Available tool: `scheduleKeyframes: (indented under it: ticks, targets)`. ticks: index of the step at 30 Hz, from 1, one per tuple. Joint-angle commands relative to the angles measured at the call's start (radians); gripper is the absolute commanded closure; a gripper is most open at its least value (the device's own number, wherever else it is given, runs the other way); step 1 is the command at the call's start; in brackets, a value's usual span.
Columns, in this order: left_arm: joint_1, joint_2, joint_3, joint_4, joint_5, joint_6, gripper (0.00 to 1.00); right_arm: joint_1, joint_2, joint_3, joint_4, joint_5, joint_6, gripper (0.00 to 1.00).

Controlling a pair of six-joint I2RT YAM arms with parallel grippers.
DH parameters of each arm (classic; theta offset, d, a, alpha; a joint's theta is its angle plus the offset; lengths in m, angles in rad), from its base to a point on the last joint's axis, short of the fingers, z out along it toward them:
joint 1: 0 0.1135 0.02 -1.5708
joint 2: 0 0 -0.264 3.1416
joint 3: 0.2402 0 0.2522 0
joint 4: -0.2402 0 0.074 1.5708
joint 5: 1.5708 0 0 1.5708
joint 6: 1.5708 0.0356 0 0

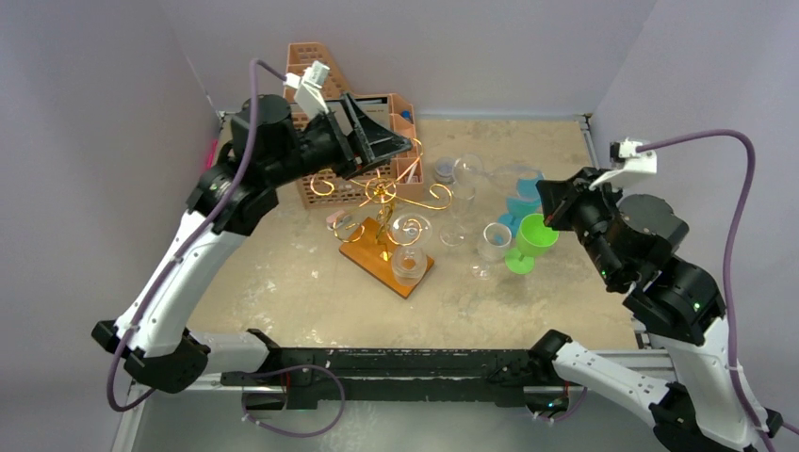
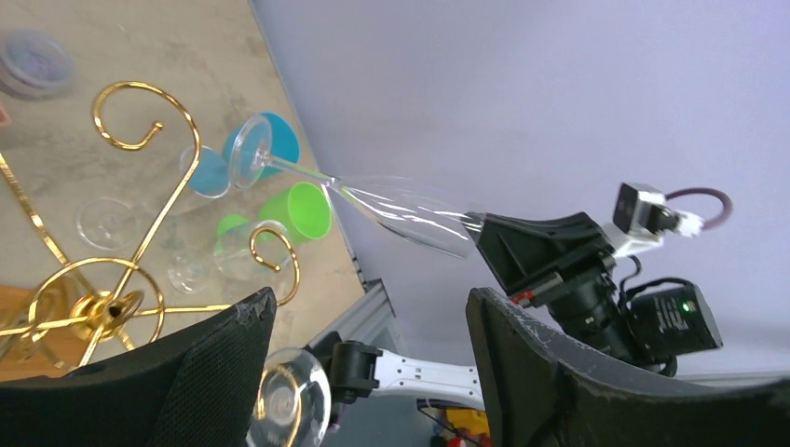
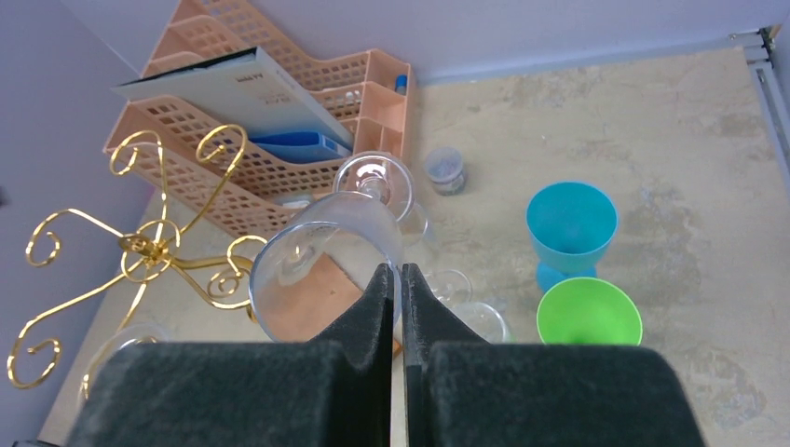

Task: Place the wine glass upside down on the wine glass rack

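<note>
The right claw is pressed together on the wine glass, pinching the wall of the bowl at its rim. The glass sticks straight out ahead of the claw, lying on its side in the air, with the foot farthest from the fingers. Holding it by the bowl looks deliberate to me. It leaves the stem and foot free to slide into one of the gold curls.

The rack stands on the counter, ahead of this claw and off to its left, with the glass's foot aimed roughly that way. The glass is not upside down yet, so I reckon it has to tip bowl-down as it goes in.

The left claw is spread wide and holds nothing. It hangs just above the rack's centre post, with the glass out in front of it. My guess is that it waits there to steady the stem or the rack. A green cup and a blue cup sit below the tip of the right claw, clear of that path.
</note>
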Motion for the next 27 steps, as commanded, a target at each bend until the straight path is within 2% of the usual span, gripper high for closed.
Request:
scheduleKeyframes:
  ticks: [1,5,8,12,21,27]
  targets:
    - [-0.008,0.024,-0.009,0.188,0.086,-0.123,0.27,-0.002,-0.039,0.048,0.088,-0.008,-0.021,1.0]
    - [-0.027,0.07,-0.006,0.251,0.055,-0.17,0.28,-0.002,-0.066,0.013,0.176,-0.011,-0.058,1.0]
    - [-0.036,0.119,0.059,0.27,0.083,-0.182,0.28,-0.001,-0.075,-0.005,0.287,-0.06,-0.124,1.0]
    - [-0.072,0.157,0.112,0.253,0.017,-0.16,0.28,-0.002,-0.081,-0.009,0.387,-0.11,-0.169,1.0]
    - [-0.13,0.258,0.146,0.31,-0.052,-0.286,0.3,-0.002,-0.087,-0.064,0.564,-0.172,-0.151,1.0]
    - [-0.17,0.242,0.125,0.317,-0.21,-0.347,0.33,-0.002,-0.088,-0.102,0.637,-0.221,-0.133,1.0]
